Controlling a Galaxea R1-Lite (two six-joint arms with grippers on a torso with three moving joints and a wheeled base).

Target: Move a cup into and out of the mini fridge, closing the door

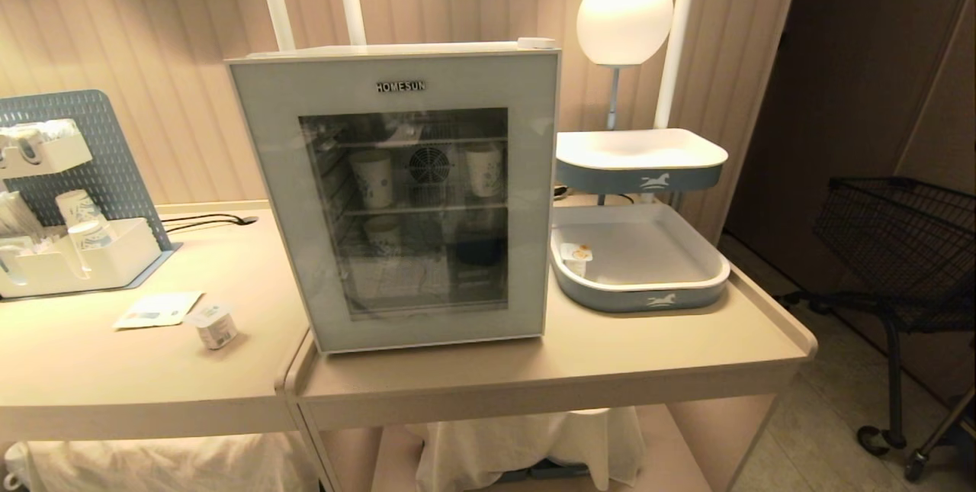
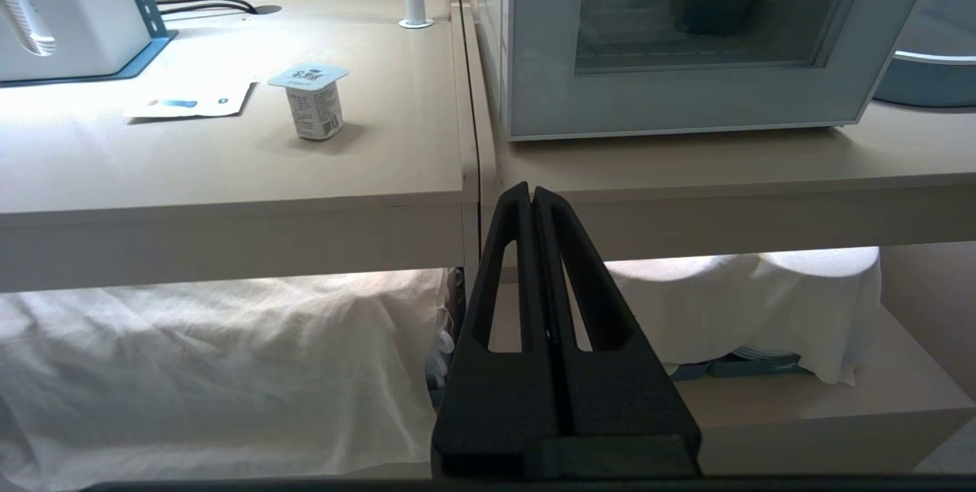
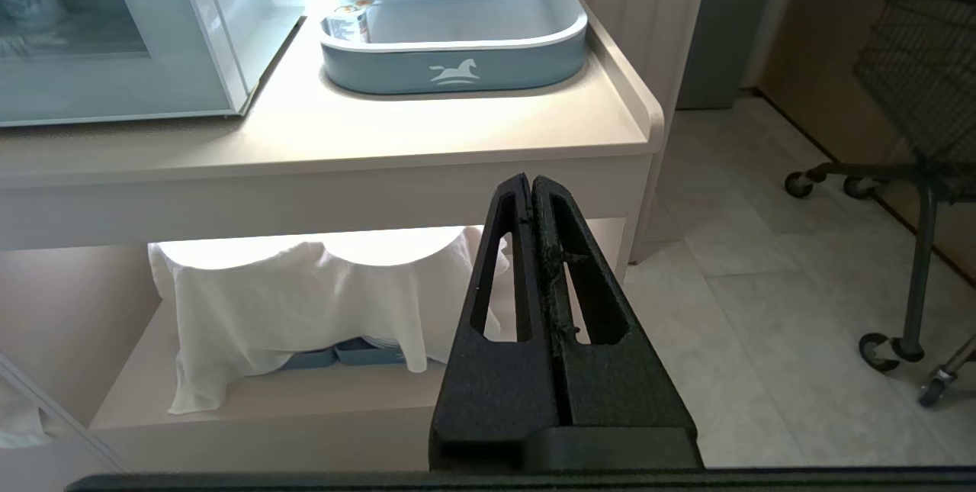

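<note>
Looks pretty much wrapped up: the fridge (image 1: 396,198) door (image 1: 526,194) is closed and the cup (image 1: 213,324) sits on the surface (image 1: 76,370) at lower left. The left hand (image 2: 531,191) and right hand (image 3: 531,181) are both clenched, holding nothing, below the surface edge.

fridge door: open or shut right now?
Shut. The pale grey-blue glass-windowed door sits flush against the boxy white mini fridge on all visible edges, no gap showing; paper cups show only through the glass.
</note>
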